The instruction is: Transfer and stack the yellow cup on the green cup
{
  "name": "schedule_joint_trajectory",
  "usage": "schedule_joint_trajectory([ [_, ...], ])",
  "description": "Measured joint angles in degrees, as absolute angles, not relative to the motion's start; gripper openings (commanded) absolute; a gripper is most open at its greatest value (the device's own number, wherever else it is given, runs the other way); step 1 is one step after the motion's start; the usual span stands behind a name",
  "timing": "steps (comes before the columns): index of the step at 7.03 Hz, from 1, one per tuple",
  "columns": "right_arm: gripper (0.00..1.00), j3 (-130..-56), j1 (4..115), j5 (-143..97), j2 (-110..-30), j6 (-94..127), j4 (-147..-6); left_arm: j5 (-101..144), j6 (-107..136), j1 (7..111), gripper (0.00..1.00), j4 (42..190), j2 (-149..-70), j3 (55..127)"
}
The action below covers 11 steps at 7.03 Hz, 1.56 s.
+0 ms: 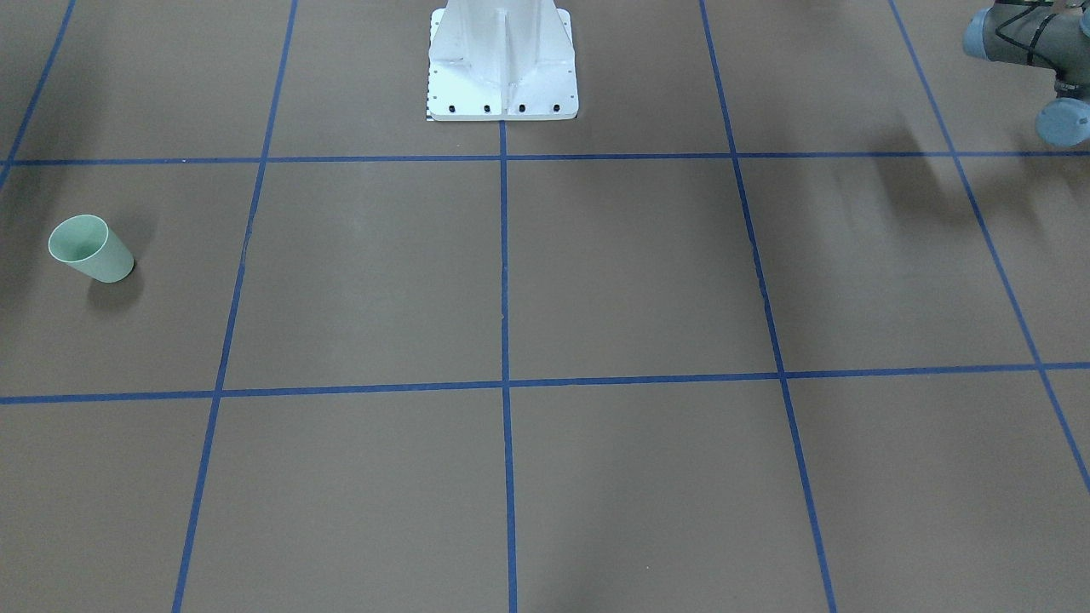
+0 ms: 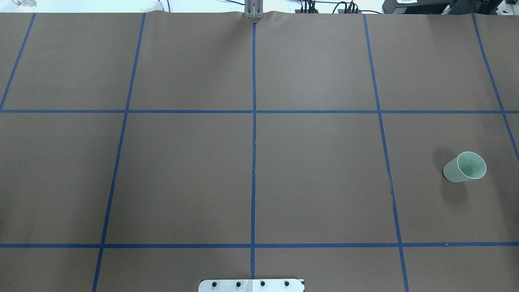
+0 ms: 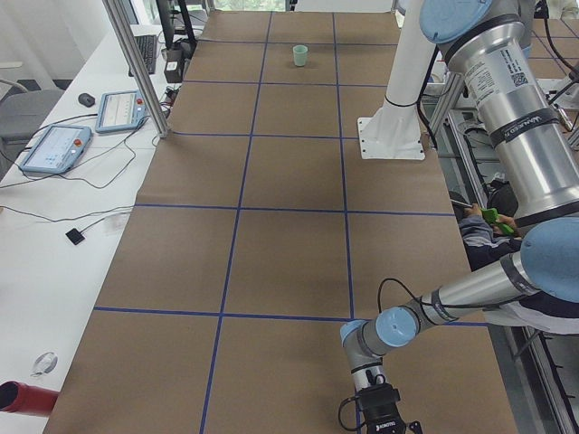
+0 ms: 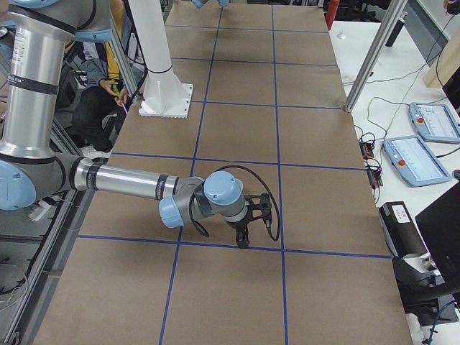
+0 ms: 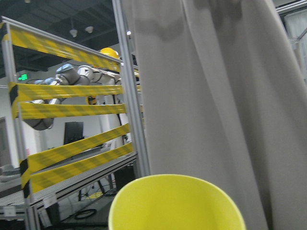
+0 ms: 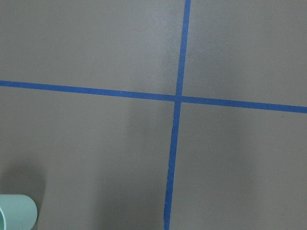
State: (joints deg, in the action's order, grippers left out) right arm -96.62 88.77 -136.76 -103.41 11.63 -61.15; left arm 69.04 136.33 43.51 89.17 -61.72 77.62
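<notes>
Near table's right end, green cup upright; left gripper, right gripper: cannot tell state.

You're looking at two arms built alike: silver-grey tubes, pale blue caps on every joint. The left arm has a white label with a black code square on its thick tube, and a thin black cable looping at the wrist. The left gripper is black with white lettering. The right arm has black joint rings, with a black cable arcing over the black right gripper. The pedestal is white, with black bolts along its foot.
</notes>
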Motion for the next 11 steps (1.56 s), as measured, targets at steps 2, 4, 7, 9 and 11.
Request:
schedule_joint_trajectory([
  [2,1.00,-96.50,88.77,-136.79,-103.22,11.76,-61.25,61.33,127.71,43.79,0.46,105.48,-60.02,74.66],
  [4,1.00,-96.48,88.77,-136.77,-103.13,12.94,-61.24,56.19,109.49,48.49,0.45,127.22,-60.81,70.99],
  [7,1.00,-96.66,88.77,-136.83,-102.62,14.66,-61.18,55.06,80.54,57.55,0.36,152.09,-65.10,70.08],
  [9,1.00,-96.68,88.77,-136.84,-102.30,15.49,-61.20,56.52,68.86,58.61,0.36,162.73,-68.58,70.55],
  [11,1.00,-96.71,88.77,-136.87,-102.17,16.20,-61.21,63.05,58.19,59.13,0.33,170.32,-70.65,73.98],
])
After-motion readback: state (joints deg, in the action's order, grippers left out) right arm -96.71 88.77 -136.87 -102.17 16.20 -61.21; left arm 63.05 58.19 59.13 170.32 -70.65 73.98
